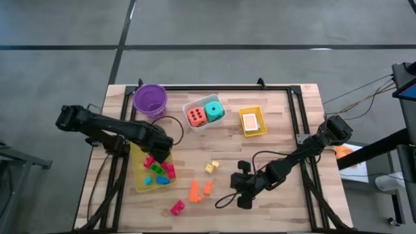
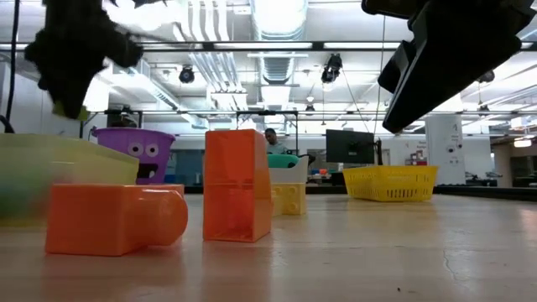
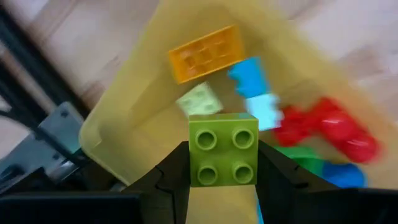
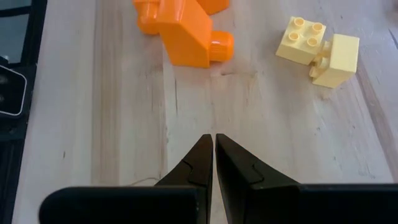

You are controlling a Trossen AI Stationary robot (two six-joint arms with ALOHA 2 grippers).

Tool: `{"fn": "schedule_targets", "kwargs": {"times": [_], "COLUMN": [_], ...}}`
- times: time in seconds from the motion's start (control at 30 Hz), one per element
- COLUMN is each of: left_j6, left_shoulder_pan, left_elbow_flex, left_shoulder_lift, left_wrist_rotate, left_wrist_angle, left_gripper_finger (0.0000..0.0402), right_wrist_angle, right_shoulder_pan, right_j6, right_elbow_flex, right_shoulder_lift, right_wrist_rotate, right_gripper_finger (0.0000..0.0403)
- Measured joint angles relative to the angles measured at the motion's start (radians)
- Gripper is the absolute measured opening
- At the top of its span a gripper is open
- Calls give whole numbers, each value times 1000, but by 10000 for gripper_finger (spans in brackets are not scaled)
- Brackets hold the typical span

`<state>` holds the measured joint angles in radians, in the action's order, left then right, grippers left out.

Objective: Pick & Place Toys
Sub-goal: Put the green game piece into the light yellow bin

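Note:
My left gripper (image 1: 159, 148) hangs over the far end of the long yellow tray (image 1: 138, 185), shut on a green studded block (image 3: 222, 158). In the tray below lie toys: an orange-yellow block (image 3: 206, 53), blue blocks (image 3: 252, 78) and red ones (image 3: 329, 127). Two orange blocks (image 1: 194, 190) (image 1: 208, 188), a pale yellow pair (image 1: 211, 167) and a pink block (image 1: 177, 208) rest on the table. My right gripper (image 1: 242, 188) hovers shut to the right of the orange blocks, holding nothing; in its wrist view (image 4: 213, 146) the orange blocks (image 4: 186, 31) lie ahead of it. My left gripper pinches the green block by two opposite side faces (image 3: 195, 163) between its two fingers. The fingers come from above, pointing down. The block's studs face up toward the wrist. It is lifted clear, above the yellow tray.
A purple bowl (image 1: 151, 99) stands at the far left. A white tray (image 1: 195, 104) holds an orange die (image 1: 196, 116) and a teal die (image 1: 214, 110). A small yellow tray (image 1: 252, 121) carries a card. Black rails run along both table sides.

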<state>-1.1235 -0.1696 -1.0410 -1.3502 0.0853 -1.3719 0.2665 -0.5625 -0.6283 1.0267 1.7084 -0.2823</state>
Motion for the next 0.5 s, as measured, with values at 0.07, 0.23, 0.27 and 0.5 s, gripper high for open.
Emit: {"fn": "schedule_targets", "kwargs": {"times": [0.07,0.23,0.27,0.5], "left_j6": [-11,-22,-31,-56], "left_shoulder_pan": [10,37,44,111], "left_elbow_flex": [51,156,177,316], "left_shoulder_lift": [0,0,0,0], "left_wrist_rotate": [-13,-75,-87,-155], "left_wrist_angle": [-4,46,70,208], "left_gripper_finger": [126,126,126,126], "right_wrist_angle": [0,-2,-2,-4], "right_shoulder_pan": [-1,-3,-3,-3], "right_j6": [0,7,7,10], "right_elbow_flex": [0,0,0,0], "right_shoulder_lift": [0,0,0,0], "right_wrist_rotate": [3,3,3,3], "right_gripper_finger": [19,19,19,19]}}
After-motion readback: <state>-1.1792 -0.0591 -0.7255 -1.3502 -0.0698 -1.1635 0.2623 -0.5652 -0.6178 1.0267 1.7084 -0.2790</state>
